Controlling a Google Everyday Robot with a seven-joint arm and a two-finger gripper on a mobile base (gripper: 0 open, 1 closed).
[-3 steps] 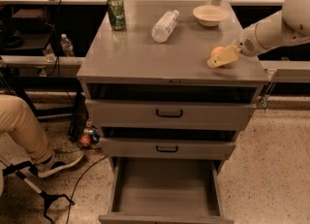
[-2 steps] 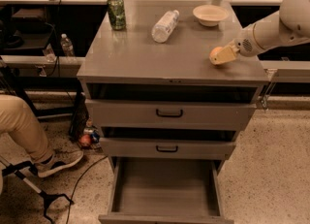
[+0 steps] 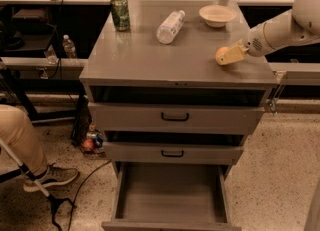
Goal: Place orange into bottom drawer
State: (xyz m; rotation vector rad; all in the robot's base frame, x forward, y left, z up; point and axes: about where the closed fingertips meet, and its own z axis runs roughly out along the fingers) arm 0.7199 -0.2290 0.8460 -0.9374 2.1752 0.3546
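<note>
The orange [image 3: 221,54] is small and round, at the right side of the grey cabinet top [image 3: 145,60], right at its surface. My gripper [image 3: 229,55] reaches in from the right on a white arm, and its beige fingers [image 3: 235,55] are closed around the orange. The bottom drawer [image 3: 170,192] is pulled out at the foot of the cabinet, and its plain grey inside holds nothing. It lies well below and to the left of the gripper.
A green can [image 3: 120,13], a plastic bottle lying on its side [image 3: 170,26] and a beige bowl [image 3: 217,15] stand on the cabinet top. The two upper drawers [image 3: 175,117] are shut. A person's leg and shoe [image 3: 30,150] are at the left. Floor clutter [image 3: 89,142] lies beside the cabinet.
My gripper, with the orange in it, has barely moved at the right side of the cabinet top. Nothing else has moved but the person's leg and the stick beside it.
</note>
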